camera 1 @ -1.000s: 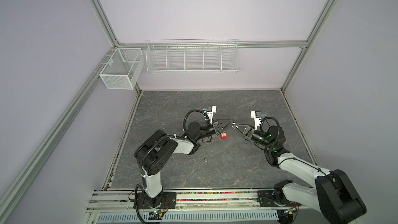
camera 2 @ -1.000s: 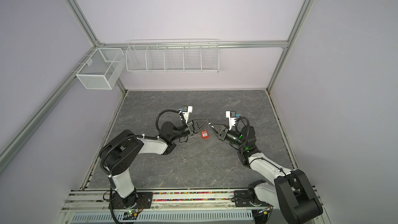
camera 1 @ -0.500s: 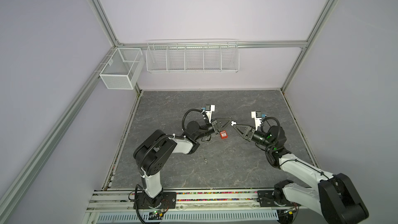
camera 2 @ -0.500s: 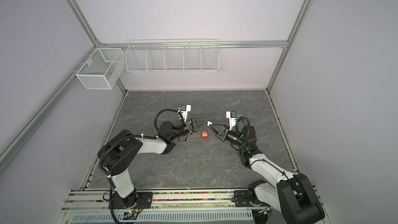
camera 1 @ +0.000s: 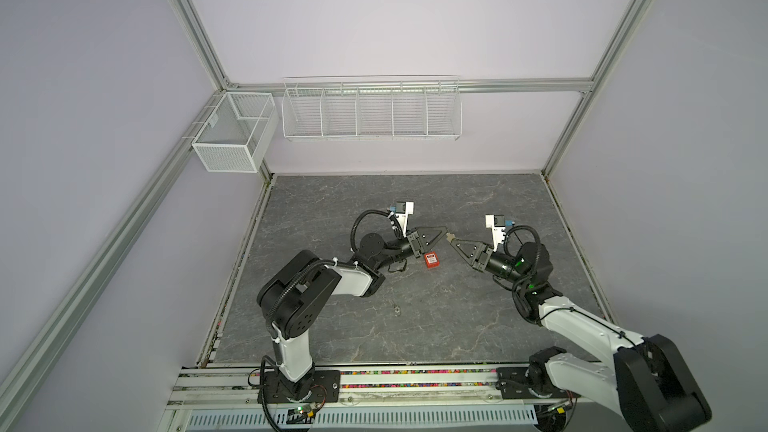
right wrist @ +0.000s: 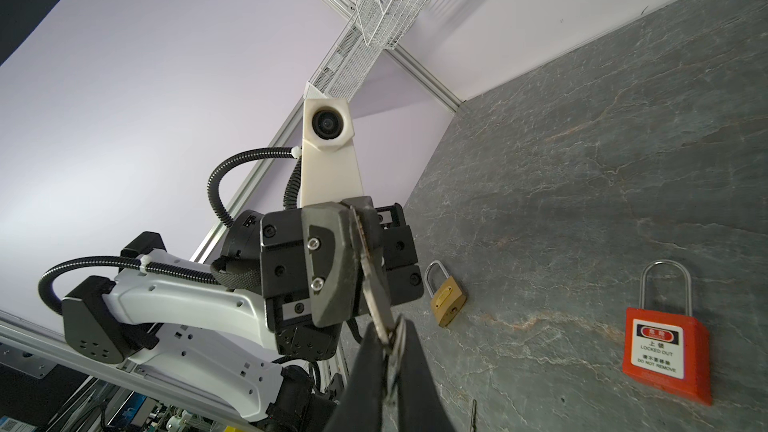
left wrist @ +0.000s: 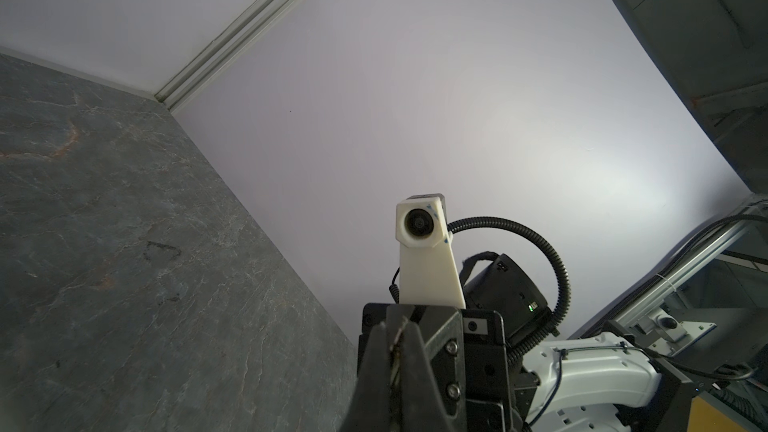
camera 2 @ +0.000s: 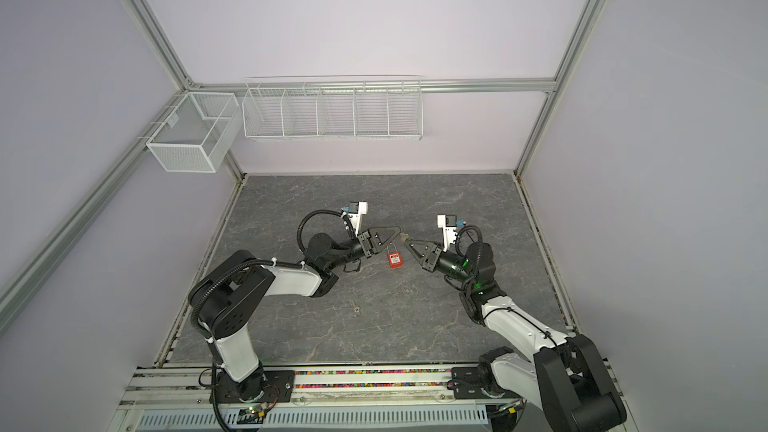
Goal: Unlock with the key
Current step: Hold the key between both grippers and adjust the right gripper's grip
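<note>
Both hands are clenched on the key [right wrist: 375, 295]: left hand [camera 1: 446, 230] and right hand [camera 1: 451, 239] meet tip to tip above the surface [camera 1: 374, 326], near the red padlock [camera 1: 431, 260]. I'd have the left release only once the right grips firmly. The wall's wire rack [camera 1: 370, 112] and mesh box [camera 1: 232, 135] look empty.

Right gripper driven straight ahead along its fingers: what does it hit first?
Almost certainly the left gripper, nose to nose with the right gripper; the key both pinch bridges the gap. The red padlock lies off that line.
</note>
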